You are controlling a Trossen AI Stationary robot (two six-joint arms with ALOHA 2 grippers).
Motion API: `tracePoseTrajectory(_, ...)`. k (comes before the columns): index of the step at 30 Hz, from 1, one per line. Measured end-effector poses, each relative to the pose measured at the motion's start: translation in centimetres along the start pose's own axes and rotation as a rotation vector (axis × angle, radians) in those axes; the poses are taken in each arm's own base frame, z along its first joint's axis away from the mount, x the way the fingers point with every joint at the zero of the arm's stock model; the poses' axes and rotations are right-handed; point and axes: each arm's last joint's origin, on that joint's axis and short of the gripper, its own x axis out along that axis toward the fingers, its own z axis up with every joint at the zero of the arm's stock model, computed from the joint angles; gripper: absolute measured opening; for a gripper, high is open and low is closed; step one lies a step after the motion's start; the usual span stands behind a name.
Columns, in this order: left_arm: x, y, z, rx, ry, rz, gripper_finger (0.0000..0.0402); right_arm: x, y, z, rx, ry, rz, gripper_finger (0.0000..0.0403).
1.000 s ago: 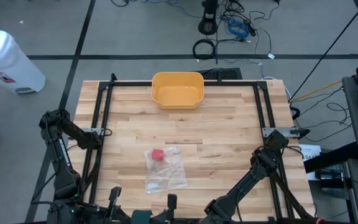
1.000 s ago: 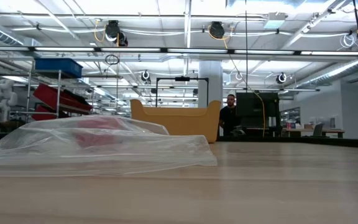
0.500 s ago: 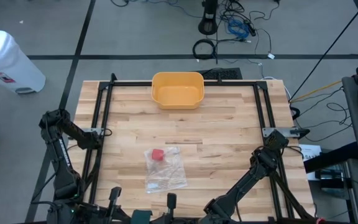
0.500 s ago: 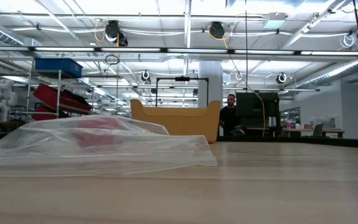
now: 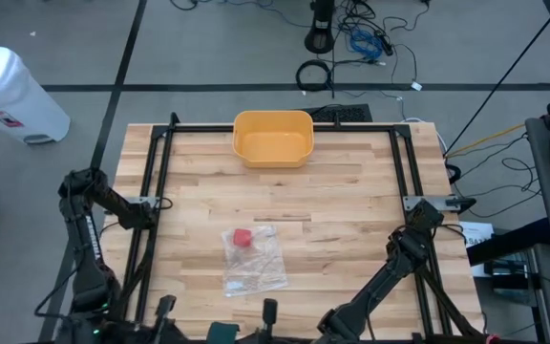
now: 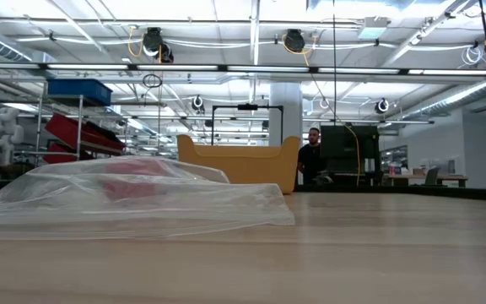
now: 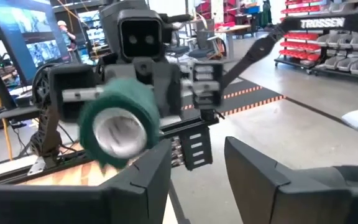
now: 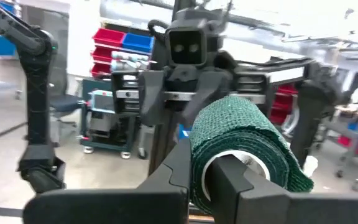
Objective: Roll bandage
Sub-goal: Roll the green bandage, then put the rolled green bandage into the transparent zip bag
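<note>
A dark green bandage roll (image 8: pixel 241 140) with a white core is held up in the air off the table's near edge, and my right gripper (image 8: pixel 207 171) is shut on it. The left wrist view shows the same roll (image 7: pixel 120 127) end-on in front of the right arm. My left gripper (image 7: pixel 197 168) faces it, level and open, with nothing between its fingers and a gap to the roll. A loose end of bandage (image 8: pixel 294 177) droops off the roll's side. My right gripper holds the roll at its open end (image 8: pixel 225 163). One finger (image 8: pixel 247 186) seems to reach into the white core and the other (image 8: pixel 169 180) lies against the outside, so the wound wall is pinched between them. The fingers come in level, and the roll is clear of the table.
A clear plastic bag (image 5: pixel 253 258) with a small red thing (image 5: pixel 243 237) in it lies flat on the wooden table, near the middle. A yellow bin (image 5: pixel 273 137) stands at the far edge. A person (image 6: pixel 312 156) shows far off in the room.
My left gripper has drawn back a little along the table's near edge, toward the table's left. The bag and the bin have kept still.
</note>
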Motion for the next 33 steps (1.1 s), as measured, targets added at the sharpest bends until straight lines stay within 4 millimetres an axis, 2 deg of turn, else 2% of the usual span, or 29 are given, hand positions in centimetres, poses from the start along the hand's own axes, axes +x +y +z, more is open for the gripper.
tracePoseTrajectory(8,-0.8,-0.5,-0.9,0.036,0.061,0.039,0.0155,-3.4,2.2,1.3,-0.087,0.036,-0.1,0.0022)
tracePoseTrajectory(15,0.8,2.0,-3.6,0.004,0.222,0.238,0.0155,-6.3,4.2,2.0,-0.134,0.061,-0.143,0.0022)
tracePoseTrajectory(19,2.1,3.9,-6.0,-0.09,0.305,0.318,0.0155,-7.8,5.0,2.2,-0.149,0.081,-0.172,0.0022)
tracePoseTrajectory(26,4.9,6.6,-11.2,-0.229,0.479,0.242,0.0161,-9.9,6.1,2.2,-0.246,0.147,-0.257,0.0022)
tracePoseTrajectory(33,8.5,6.9,-16.5,-0.154,0.578,0.201,0.0228,-10.3,6.4,1.4,-0.315,0.188,-0.26,0.0022)
